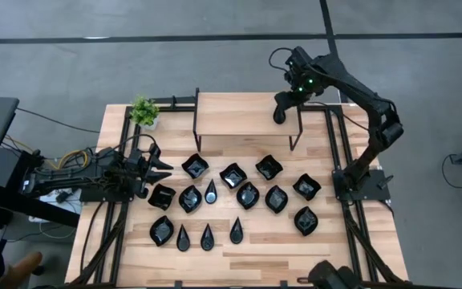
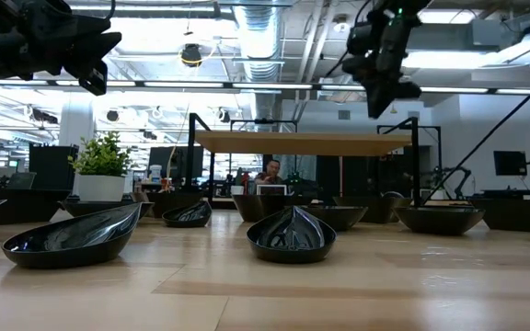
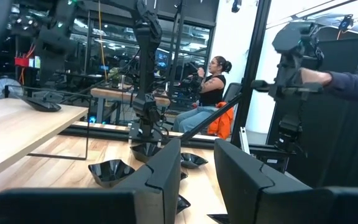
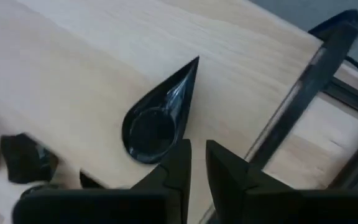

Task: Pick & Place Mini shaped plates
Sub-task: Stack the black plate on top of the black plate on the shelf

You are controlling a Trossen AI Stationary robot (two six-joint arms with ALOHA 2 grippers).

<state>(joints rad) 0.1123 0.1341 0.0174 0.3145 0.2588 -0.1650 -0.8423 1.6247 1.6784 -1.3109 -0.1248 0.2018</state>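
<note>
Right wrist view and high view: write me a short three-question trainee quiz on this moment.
1. True or false: the potted plant stands at the right-hand edge of the table.
2. What shape is the black plate lying just beyond the right gripper? A: wavy-edged square. B: teardrop. C: leaf.
3. Fill in: between its fingers the left gripper holds ____.

Key: 1 false, it stands at the far left corner. 2 B. 3 nothing.
</note>
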